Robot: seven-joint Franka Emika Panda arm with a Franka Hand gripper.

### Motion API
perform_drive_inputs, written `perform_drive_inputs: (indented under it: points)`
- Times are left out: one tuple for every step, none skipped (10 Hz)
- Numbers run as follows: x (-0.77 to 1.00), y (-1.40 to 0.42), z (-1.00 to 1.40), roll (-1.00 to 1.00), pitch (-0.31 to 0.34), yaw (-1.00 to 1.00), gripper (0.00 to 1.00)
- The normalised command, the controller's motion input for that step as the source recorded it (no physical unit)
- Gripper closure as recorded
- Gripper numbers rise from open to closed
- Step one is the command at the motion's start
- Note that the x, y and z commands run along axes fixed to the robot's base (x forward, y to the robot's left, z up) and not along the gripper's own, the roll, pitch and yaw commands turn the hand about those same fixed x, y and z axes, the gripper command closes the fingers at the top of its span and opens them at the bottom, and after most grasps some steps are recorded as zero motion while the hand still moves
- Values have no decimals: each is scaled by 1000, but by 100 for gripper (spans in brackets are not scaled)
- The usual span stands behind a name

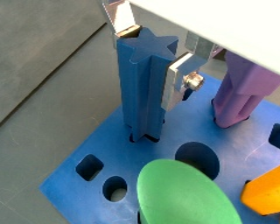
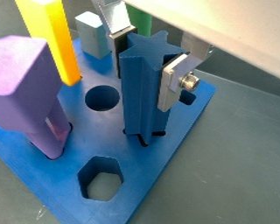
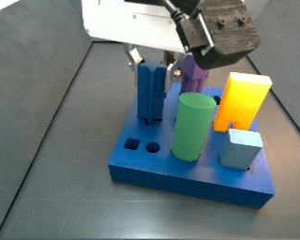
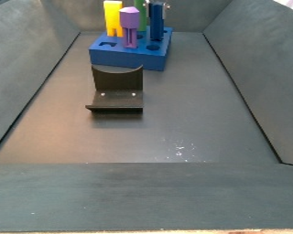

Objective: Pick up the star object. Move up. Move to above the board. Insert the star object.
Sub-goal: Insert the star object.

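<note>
One pincer (image 2: 140, 54) is clamped on the star post (image 2: 145, 92), whose base sits in the board (image 2: 143, 188) near the desk's far edge. Insertion underway; next, press down and release.

You see the board (image 3: 178, 178) at the centre of a side view, with the star object (image 3: 150, 92) standing upright in its hole at upper left. The gripper (image 3: 159, 64) straddles the star object's top (fingers on either side). In a side view the fixture (image 4: 114, 90) lies in front of the board, below it in frame.
</note>
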Motion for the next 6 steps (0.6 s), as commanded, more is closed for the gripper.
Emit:
perform_drive_inputs:
  points:
    - [0,0,-186,0,-121,-46,100]
    - [0,0,-229,0,-84,-140,100]
    - [140,0,-283,0,-50,-274,100]
    - [220,0,-343,0,-47,-477,100]
    - [197,0,-429,1,-26,-460,100]
    - [74,0,-503,17,-20,-426,100]
